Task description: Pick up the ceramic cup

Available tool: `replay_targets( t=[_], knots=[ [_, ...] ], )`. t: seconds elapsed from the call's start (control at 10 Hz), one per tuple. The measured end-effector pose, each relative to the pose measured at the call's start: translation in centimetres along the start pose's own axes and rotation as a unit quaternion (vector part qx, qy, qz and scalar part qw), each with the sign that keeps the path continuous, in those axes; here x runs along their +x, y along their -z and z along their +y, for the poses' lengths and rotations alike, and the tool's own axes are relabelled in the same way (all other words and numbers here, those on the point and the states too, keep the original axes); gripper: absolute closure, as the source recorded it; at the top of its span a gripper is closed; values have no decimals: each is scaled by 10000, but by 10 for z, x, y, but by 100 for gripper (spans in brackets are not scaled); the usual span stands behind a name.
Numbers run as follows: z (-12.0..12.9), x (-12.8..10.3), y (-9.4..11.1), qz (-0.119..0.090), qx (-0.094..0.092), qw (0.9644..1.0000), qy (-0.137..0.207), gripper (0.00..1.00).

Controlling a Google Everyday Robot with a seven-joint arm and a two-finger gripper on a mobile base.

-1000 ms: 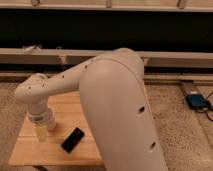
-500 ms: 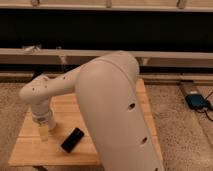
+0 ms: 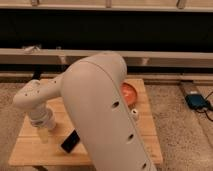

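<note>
Wooden table (image 3: 142,131) carries an orange bowl (image 3: 128,93); the claw (image 3: 44,134) hangs over its left, grip unclear.

Big white robot arm over a wooden table

The gripper (image 3: 44,134) points down at the left side of the table (image 3: 30,150). A black thing (image 3: 70,141) lies beside it. An orange bowl (image 3: 128,93) peeks out behind the arm (image 3: 100,110).
</note>
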Motion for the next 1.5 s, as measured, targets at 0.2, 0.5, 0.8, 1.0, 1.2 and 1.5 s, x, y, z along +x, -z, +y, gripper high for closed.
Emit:
replay_targets(
  t=[0.2, 0.5, 0.8, 1.0, 1.2, 1.5],
  knots=[
    [-1, 1, 0, 87, 55, 9999, -5, 62],
    [-3, -4, 26, 137, 327, 9994, 57, 92],
    [-2, -9, 74, -2, 704, 9974, 152, 100],
    [0, -9, 104, -134, 916, 9955, 201, 100],
    [3, -7, 122, -379, 1031, 9936, 277, 100],
    [4, -8, 123, -406, 1031, 9934, 291, 100]
  ],
)
